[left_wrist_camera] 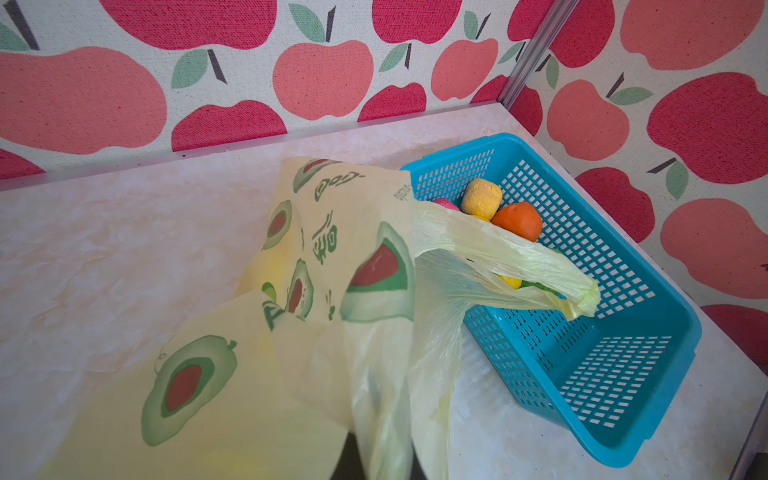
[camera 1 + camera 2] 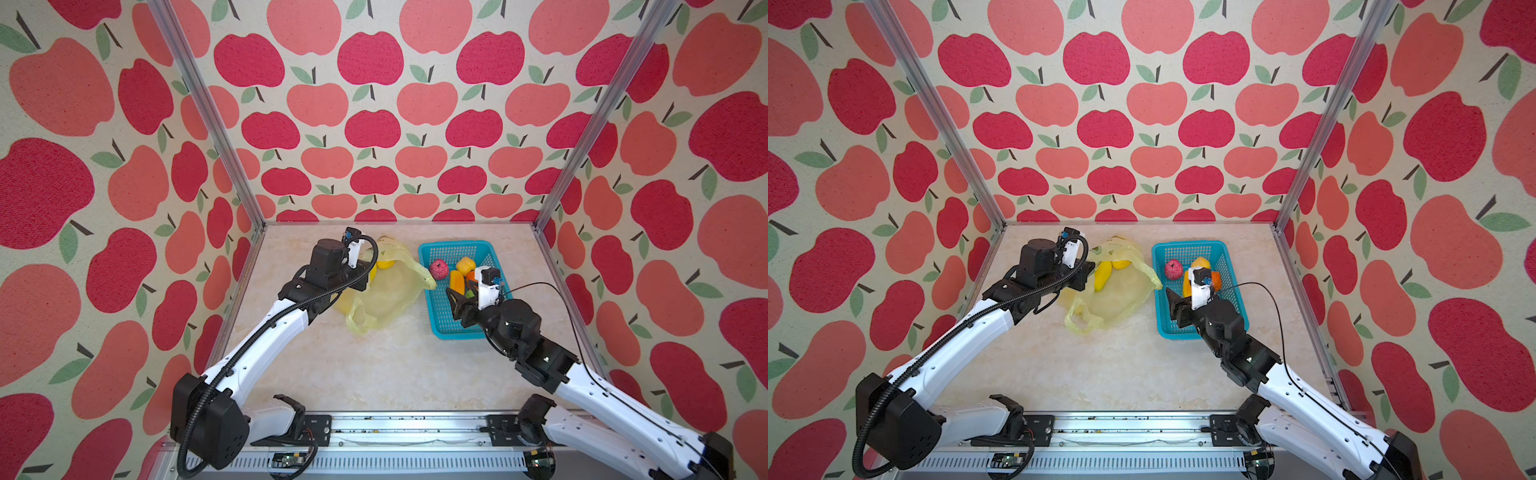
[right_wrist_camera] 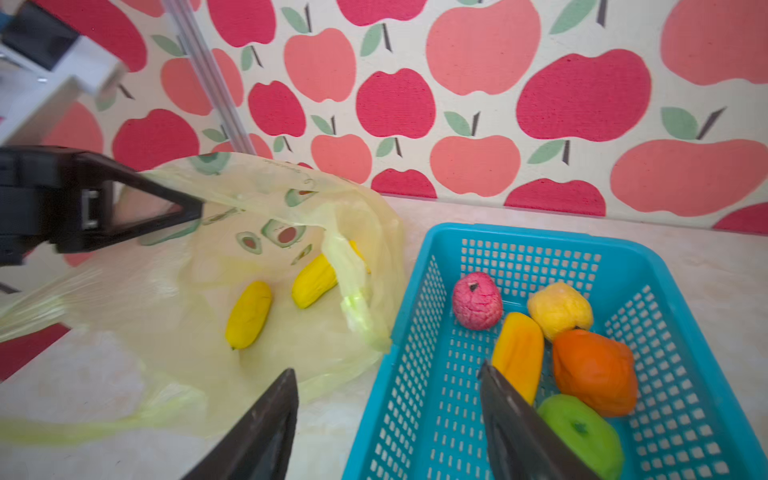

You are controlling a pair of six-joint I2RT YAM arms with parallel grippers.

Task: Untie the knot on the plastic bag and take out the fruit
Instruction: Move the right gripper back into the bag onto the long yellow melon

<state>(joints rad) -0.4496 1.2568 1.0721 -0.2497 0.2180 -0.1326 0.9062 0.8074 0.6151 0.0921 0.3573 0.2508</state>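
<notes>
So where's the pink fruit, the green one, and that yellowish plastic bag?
pink fruit (image 3: pixel 477 301): right wrist view, middle of its wrinkled skin.
green fruit (image 3: pixel 582 434): right wrist view, its upper face near the stem mark.
plastic bag (image 2: pixel 390 299): a top view, a bare flat part of its body.

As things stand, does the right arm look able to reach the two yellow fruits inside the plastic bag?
Probably yes: the left hand holds the plastic bag open, both yellow fruits lie exposed, and the open right hand is beside it; a handle loop dangles near.
</notes>
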